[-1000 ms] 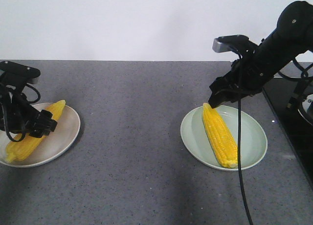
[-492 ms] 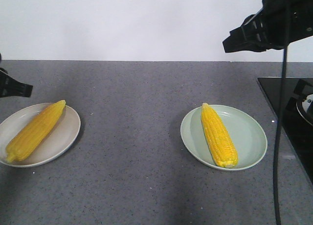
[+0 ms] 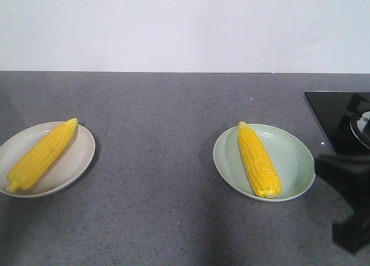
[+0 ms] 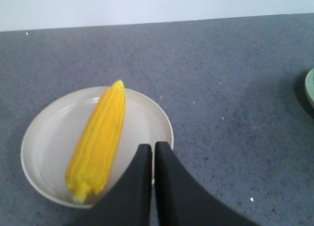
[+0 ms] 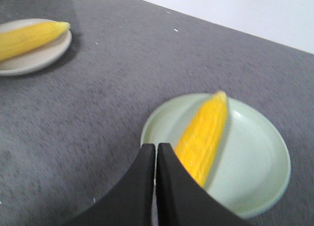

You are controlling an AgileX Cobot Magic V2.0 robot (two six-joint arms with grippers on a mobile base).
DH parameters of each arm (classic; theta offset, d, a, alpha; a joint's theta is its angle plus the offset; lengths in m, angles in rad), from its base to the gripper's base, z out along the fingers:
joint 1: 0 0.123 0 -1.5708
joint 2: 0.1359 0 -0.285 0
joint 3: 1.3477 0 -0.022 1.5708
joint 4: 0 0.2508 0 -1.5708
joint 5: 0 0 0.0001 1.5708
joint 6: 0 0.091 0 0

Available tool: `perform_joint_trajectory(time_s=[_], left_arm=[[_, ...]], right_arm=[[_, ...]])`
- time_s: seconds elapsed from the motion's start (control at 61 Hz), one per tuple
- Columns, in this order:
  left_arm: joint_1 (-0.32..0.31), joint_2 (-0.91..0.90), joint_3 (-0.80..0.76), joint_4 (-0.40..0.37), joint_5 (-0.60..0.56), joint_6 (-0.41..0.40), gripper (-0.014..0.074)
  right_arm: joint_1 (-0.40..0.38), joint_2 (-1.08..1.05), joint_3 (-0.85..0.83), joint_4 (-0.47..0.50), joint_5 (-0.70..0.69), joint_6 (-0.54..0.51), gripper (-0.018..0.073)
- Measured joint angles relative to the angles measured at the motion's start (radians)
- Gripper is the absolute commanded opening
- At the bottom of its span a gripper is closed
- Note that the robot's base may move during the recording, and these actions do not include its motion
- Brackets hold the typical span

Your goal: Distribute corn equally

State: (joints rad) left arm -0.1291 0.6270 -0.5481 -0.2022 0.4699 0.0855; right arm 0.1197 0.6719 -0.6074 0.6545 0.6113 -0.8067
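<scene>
Where grey counter (image 3: 173, 133) meets white wall (image 3: 173, 29).

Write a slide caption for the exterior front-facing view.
One corn cob on the beige plate, one corn cob on the green plate: equal shares on a grey counter.

We find no words, numbers, labels or signs that we can read in any of the pictures. The two bright yellow corn cobs have no sticker on them, and the plates they lie on are plain.
</scene>
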Motion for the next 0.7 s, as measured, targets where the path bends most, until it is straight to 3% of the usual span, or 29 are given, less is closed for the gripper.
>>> perform_joint_trajectory(time_s=[0.131,0.262,0.475,0.705], left_arm=[[0.000,-0.110,0.162,-0.050,-0.027,0.005,-0.0008],[0.000,-0.164,0.242,-0.066,-0.058,0.005,-0.0008],[0.000,-0.179,0.252,-0.070,-0.129,0.005,-0.0008],[0.000,-0.179,0.252,-0.070,-0.134,0.005,-0.0008]], right_arm=[[0.000,-0.228,0.251,0.000,-0.076,-0.007,-0.0005],[0.000,-0.373,0.375,0.000,-0.144,-0.007,-0.0005],[0.000,-0.468,0.391,0.012,-0.208,-0.007,-0.0005],[0.000,-0.468,0.391,0.012,-0.208,-0.006,-0.0005]])
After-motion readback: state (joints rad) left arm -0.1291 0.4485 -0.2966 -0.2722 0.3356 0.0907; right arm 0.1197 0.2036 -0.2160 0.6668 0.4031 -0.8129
